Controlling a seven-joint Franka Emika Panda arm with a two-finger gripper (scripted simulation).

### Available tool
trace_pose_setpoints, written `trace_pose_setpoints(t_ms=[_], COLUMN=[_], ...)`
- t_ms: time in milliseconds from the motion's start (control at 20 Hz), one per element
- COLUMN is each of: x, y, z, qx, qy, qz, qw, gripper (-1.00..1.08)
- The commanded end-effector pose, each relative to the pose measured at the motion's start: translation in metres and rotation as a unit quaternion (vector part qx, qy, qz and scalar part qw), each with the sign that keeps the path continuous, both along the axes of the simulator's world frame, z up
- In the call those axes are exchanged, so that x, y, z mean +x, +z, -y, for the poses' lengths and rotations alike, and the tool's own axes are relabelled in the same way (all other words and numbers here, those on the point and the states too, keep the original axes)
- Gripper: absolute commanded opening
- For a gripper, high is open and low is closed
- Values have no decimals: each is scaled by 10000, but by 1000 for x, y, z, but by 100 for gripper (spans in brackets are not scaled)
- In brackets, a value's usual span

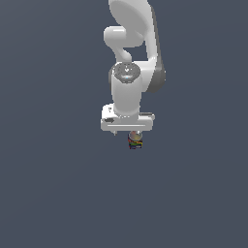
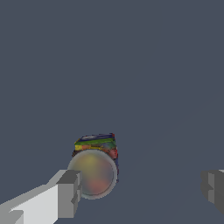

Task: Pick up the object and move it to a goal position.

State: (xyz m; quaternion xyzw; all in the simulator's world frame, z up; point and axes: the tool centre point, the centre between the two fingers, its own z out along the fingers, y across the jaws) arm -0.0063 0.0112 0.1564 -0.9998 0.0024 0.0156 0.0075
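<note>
With the jaws spread wide and holding nothing, the can (image 2: 95, 166) sat off-centre, seemingly touching one finger (image 2: 69, 194), so closing might have knocked it over.

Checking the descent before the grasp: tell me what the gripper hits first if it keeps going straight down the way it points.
Probably the can. It sits between the open gripper's fingers, close beside one finger, so that fingertip might clip its rim. Otherwise the fingers reach the grey floor. Depth is unclear.

The object (image 2: 95, 166) sits between the spread jaws, just beside one finger (image 2: 69, 193).
</note>
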Motion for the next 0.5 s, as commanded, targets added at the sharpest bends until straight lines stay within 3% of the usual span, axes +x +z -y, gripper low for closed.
trace_pose_setpoints(t_ms=[0, 450], x=[0, -9], y=[0, -15], z=[0, -14], qx=[17, -20], qy=[-1, 121], qz=[-14, 39], qw=[10000, 9999], gripper=[100, 100])
